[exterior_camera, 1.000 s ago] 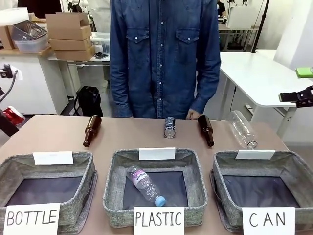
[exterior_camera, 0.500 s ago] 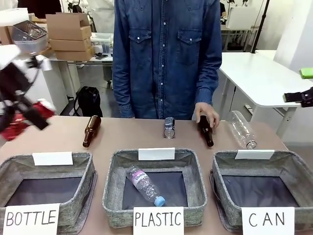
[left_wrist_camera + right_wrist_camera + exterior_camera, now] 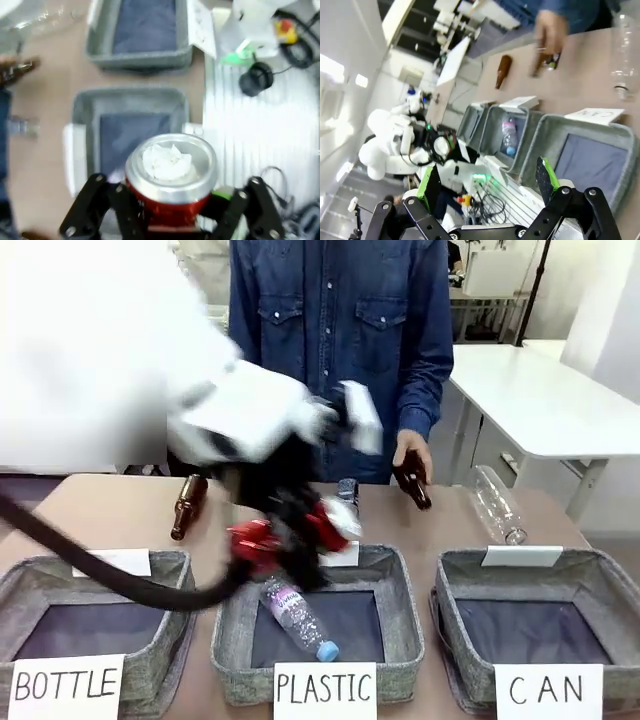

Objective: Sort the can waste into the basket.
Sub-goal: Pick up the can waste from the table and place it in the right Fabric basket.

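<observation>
Front view: the left arm reaches in across the middle, blurred. The left gripper is clamped on the red can and holds it in the air over the back rim of the PLASTIC basket, with red showing on either side of the fingers. Left wrist view agrees: both fingers press on the can's red wall and its silver top faces the camera. The dark can sits on the table at the far side, just behind the gripper and partly hidden. The CAN basket is at the robot's right, well apart from both cans. The person's hand grips a brown bottle near the dark can. Right wrist view: the right gripper has its jaws spread wide, with the CAN basket ahead of it.
</observation>
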